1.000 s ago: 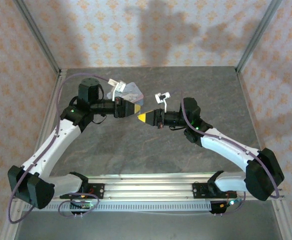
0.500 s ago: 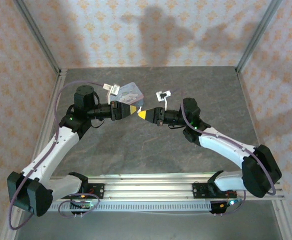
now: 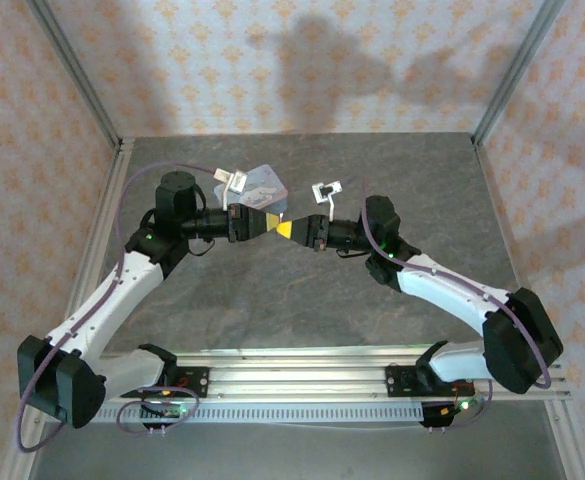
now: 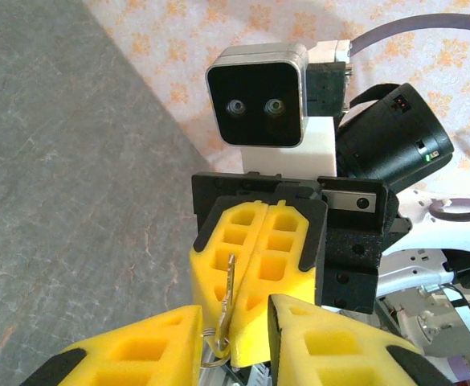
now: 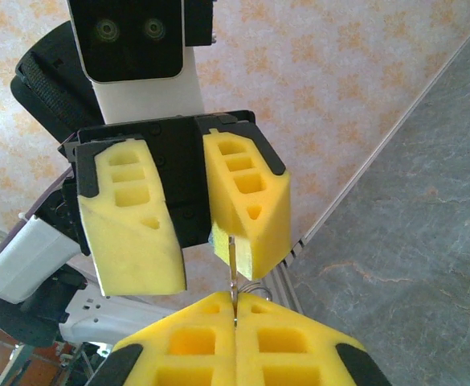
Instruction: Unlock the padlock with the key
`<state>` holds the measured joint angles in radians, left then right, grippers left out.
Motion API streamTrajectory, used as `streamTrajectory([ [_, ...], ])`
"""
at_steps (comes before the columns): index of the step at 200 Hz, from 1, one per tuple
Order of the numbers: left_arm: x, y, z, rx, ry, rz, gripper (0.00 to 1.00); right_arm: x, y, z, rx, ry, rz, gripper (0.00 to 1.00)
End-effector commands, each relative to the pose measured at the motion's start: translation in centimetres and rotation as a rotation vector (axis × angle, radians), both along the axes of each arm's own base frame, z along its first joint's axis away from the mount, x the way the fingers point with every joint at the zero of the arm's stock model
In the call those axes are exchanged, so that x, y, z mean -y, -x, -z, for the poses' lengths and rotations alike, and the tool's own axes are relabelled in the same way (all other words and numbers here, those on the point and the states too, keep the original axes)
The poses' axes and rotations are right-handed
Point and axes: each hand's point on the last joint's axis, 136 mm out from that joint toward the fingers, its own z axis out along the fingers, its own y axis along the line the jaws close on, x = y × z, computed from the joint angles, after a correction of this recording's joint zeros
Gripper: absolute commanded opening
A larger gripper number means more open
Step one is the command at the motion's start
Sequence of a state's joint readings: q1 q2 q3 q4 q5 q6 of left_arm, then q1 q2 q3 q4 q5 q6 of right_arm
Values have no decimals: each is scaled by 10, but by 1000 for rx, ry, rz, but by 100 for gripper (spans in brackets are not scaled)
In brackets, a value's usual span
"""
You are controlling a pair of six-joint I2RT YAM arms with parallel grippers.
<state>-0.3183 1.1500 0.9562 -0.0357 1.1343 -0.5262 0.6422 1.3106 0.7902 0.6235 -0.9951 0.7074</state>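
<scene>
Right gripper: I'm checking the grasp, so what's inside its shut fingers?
The key sticks out of the seam of the shut right gripper, its thin blade reaching toward the open left gripper. The end clamped inside is covered by the yellow pads.

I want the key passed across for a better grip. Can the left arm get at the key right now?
Probably yes. The left gripper is open and faces the right gripper, which is shut on the key. The key's free end sticks out toward that opening, with nothing between.
</scene>
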Motion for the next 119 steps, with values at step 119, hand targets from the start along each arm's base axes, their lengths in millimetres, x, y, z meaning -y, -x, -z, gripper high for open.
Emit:
streamTrajectory([
  [119,11,9,2,22,-15,65,0,0,2,-17,61,-38,-16,0],
])
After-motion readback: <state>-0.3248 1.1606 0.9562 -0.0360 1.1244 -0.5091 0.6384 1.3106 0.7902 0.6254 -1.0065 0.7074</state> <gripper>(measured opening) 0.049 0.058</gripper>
